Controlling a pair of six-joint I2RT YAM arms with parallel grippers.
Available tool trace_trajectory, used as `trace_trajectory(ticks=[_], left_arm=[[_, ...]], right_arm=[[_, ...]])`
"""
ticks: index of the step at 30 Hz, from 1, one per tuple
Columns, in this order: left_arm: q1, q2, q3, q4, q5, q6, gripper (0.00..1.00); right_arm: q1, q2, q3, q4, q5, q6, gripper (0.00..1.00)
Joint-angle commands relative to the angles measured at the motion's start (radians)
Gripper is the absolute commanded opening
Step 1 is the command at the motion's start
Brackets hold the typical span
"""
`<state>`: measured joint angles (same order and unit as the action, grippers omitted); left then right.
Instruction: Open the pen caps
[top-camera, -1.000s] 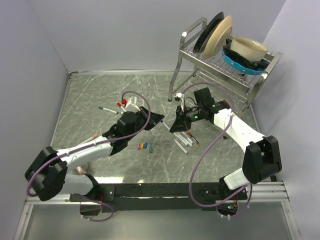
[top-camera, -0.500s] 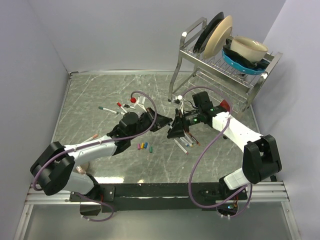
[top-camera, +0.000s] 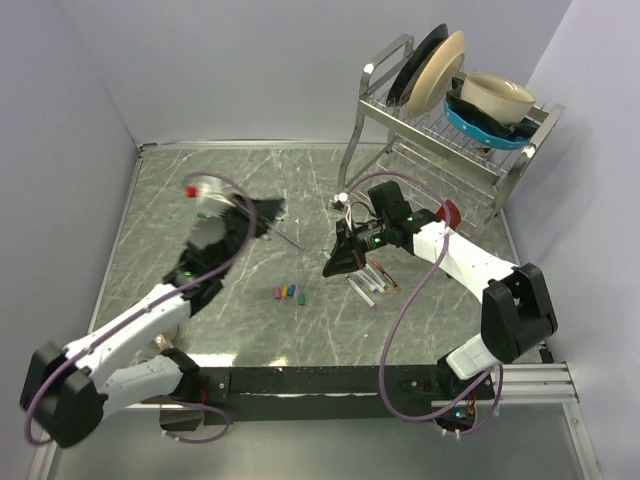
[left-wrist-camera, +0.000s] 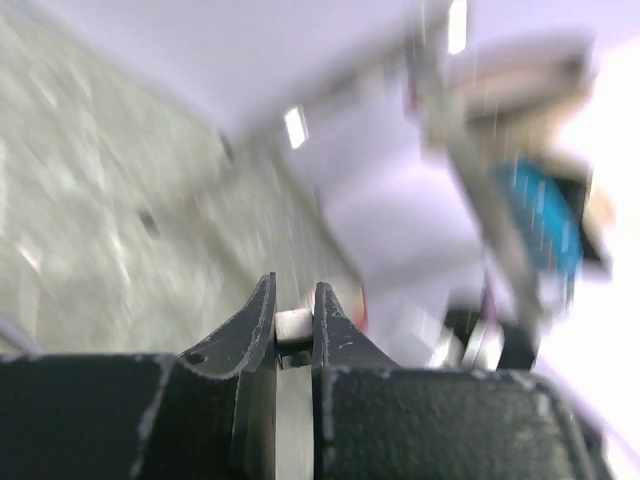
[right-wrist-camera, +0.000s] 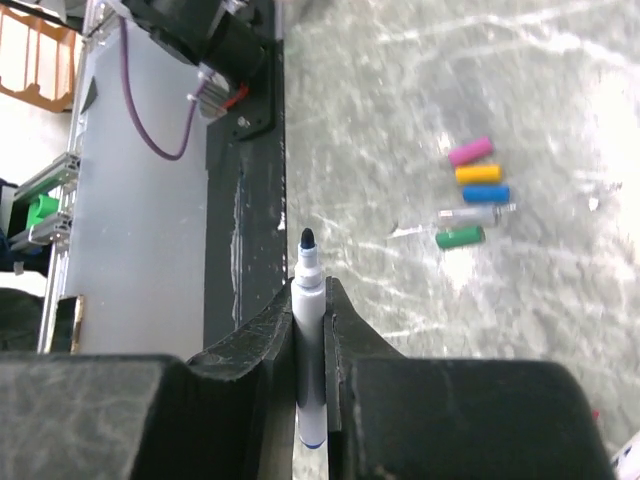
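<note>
Pink, yellow, blue and green pen caps (right-wrist-camera: 485, 194) lie at two o'clock from the right gripper (right-wrist-camera: 309, 287), which clamps an uncapped pen (right-wrist-camera: 307, 262); the left gripper (left-wrist-camera: 294, 300) pinches a whitish piece (left-wrist-camera: 293, 323).

Blurred in the left wrist view: rack (left-wrist-camera: 455, 120), table (left-wrist-camera: 90, 230). Wedged in left gripper (left-wrist-camera: 294, 298), a white bit (left-wrist-camera: 293, 324), mostly hidden. Lower end of pen (right-wrist-camera: 306, 260) visible between right gripper's fingers.

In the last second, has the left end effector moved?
Yes. Seen from above, the left end effector has swung left and toward the back wall, away from the row of loose caps.
</note>
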<state>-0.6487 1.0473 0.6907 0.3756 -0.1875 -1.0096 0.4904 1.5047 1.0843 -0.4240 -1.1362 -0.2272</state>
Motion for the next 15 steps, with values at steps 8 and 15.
trace_trajectory(ticks=[8, 15], left_arm=[[0.115, -0.101, -0.134, -0.234, -0.015, -0.046, 0.01], [0.115, -0.173, -0.322, -0.402, 0.002, -0.110, 0.01]], right_arm=[[0.001, 0.003, 0.008, -0.050, 0.366, -0.040, 0.00], [0.017, 0.080, 0.049, -0.114, 0.484, -0.081, 0.00]])
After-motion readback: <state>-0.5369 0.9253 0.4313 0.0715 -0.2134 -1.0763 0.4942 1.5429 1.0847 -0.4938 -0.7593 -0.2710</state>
